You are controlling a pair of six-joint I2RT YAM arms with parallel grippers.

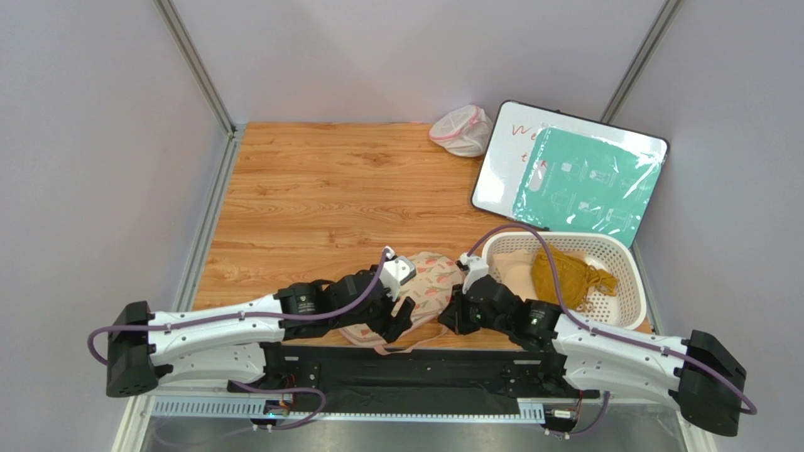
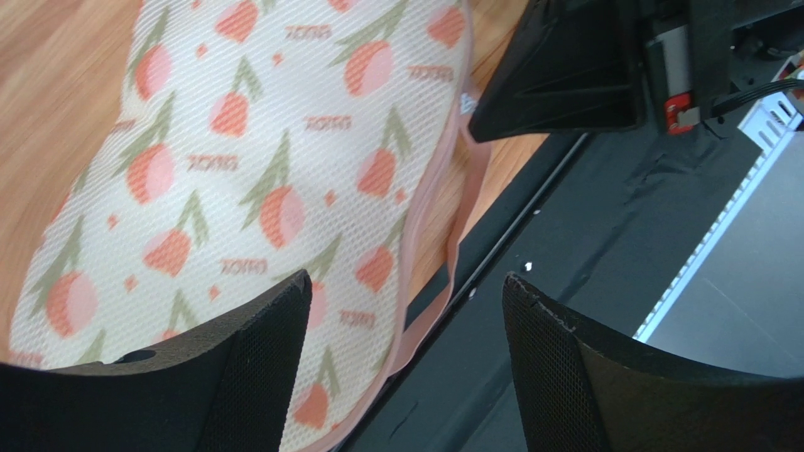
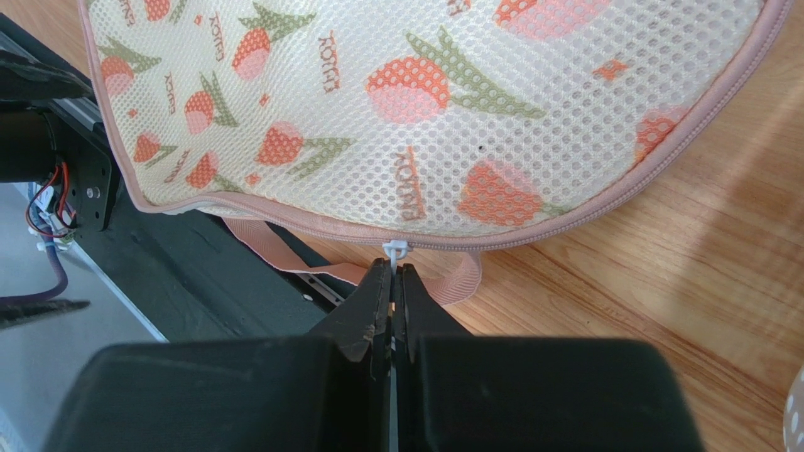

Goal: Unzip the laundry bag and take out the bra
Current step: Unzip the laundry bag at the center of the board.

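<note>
Tabletop [image 1: 321, 188] of warm wood grain stretches away beyond both sets of fingers. Far past the right fingers, a whiteboard [image 1: 505, 160] bearing a green sheet lies flat. A white slotted basket [image 1: 590, 239] sits just outboard of the right arm, with a mustard cloth [image 1: 566, 273] bunched inside. The laundry bag [image 1: 429, 282], a cream mesh pouch printed with orange-pink flowers and edged in pink, lies flat at the table's near edge, directly ahead of and between the two grippers. A small white mesh pouch [image 1: 462, 130] rests well beyond both grippers at the far edge. The left gripper [image 2: 406, 348] hovers over the bag's [image 2: 255, 141] near rim, its fingers [image 2: 255, 367] spread apart and grasping nothing; the bag's pink edging passes ahead of the gap. The right gripper [image 3: 392, 282] has its fingers pinched together on the white zipper pull [image 3: 395, 250], which sits on the bag's [image 3: 425, 113] pink edge right at the fingertips. A pink strap loop [image 3: 453, 282] lies just beside them.
</note>
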